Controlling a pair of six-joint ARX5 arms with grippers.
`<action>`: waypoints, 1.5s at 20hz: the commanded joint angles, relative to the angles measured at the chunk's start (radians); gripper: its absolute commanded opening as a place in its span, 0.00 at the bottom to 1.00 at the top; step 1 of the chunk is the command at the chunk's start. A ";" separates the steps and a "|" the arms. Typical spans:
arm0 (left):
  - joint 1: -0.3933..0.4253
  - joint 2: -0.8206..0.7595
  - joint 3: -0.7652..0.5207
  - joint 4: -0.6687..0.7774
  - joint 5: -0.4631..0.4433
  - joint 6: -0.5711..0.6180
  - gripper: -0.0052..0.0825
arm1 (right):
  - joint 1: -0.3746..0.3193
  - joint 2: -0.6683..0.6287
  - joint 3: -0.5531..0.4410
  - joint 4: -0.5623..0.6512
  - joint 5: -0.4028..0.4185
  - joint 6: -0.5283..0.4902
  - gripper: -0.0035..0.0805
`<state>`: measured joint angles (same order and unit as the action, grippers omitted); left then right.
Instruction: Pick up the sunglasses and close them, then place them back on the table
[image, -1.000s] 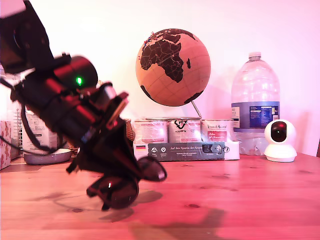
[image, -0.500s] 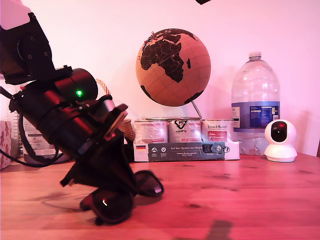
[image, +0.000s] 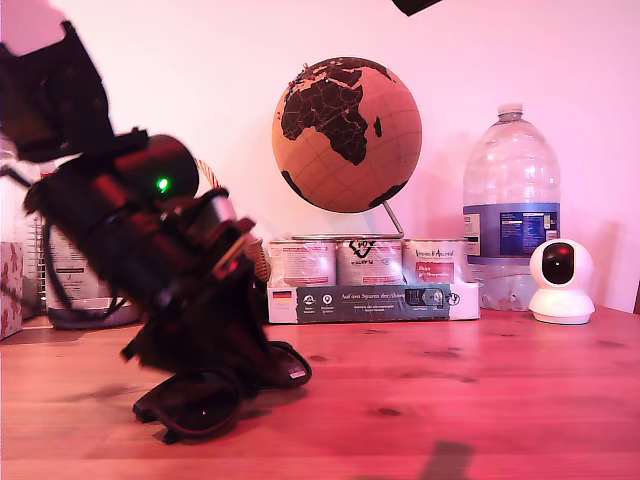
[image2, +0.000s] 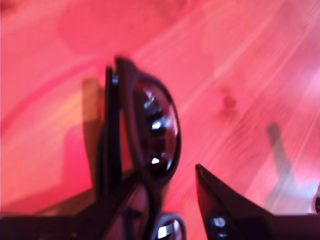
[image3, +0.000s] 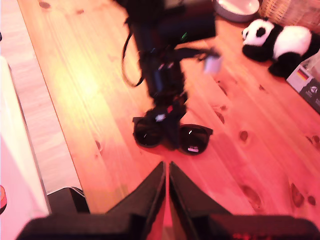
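The black sunglasses (image: 215, 398) lie low on the wooden table (image: 470, 390) at the exterior view's left, under my first gripper (image: 215, 365). Up close, the sunglasses (image2: 150, 130) look folded, with a temple lying along the frame. They rest against one finger, and a gap shows between the frame and the other fingertip (image2: 205, 185), so my first gripper (image2: 155, 172) is open. From above, the sunglasses (image3: 192, 138) sit lenses up with my first gripper (image3: 167, 122) at the bridge. My second gripper (image3: 166, 169) hangs high above, shut and empty.
A globe (image: 345, 135), a boxed row of cans (image: 365, 285), a big water bottle (image: 510, 200) and a white camera (image: 560, 280) line the back. A panda toy (image3: 280, 40) and a bowl (image3: 235, 7) sit behind the first arm.
My first gripper has lowered the sunglasses from the air down to the tabletop and shifted them toward the exterior view's left. A gap has opened at one finger.
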<state>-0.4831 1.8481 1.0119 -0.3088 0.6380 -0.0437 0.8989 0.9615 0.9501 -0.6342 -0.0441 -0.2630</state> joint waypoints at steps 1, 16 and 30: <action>0.003 0.016 0.027 -0.032 0.007 0.036 0.37 | 0.006 0.000 0.000 -0.005 -0.001 0.002 0.03; -0.006 -0.087 0.255 -0.418 -0.283 0.202 0.04 | -0.034 0.000 0.000 0.064 0.138 0.277 0.03; 0.034 -0.526 0.173 -0.195 -0.435 0.186 0.04 | -0.425 0.002 -0.037 0.210 0.264 0.281 0.03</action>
<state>-0.4515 1.3392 1.2259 -0.5194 0.2089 0.1574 0.4950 0.9619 0.9485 -0.4400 0.2192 0.0257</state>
